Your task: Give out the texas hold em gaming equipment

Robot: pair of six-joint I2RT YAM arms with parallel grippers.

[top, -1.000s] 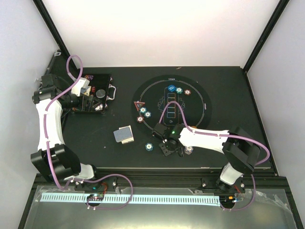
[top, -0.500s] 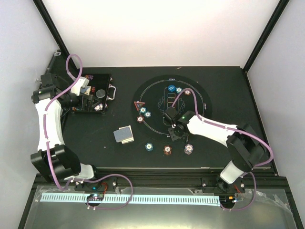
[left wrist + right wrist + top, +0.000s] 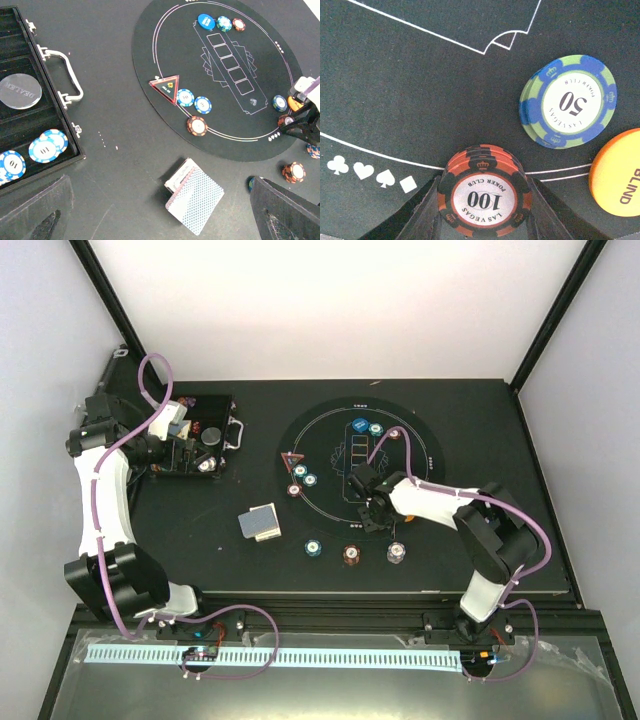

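My right gripper stands over the near part of the round mat, shut on a small stack of red-and-black "100" chips that fills the gap between its fingers. Just beyond lie a blue-green "50" chip stack and an orange button. More chips and a blue button sit on the mat. A card deck with patterned backs lies on the table. My left gripper hovers open and empty above the black case.
A red-edged triangle marker lies at the mat's left edge. Three chips sit in a row in front of the mat. The open case holds blue-white chips and a silver dealer disc.
My right gripper has moved from the mat's near edge farther onto the mat, uncovering a red-brown chip on the table in front. The left arm has not moved.
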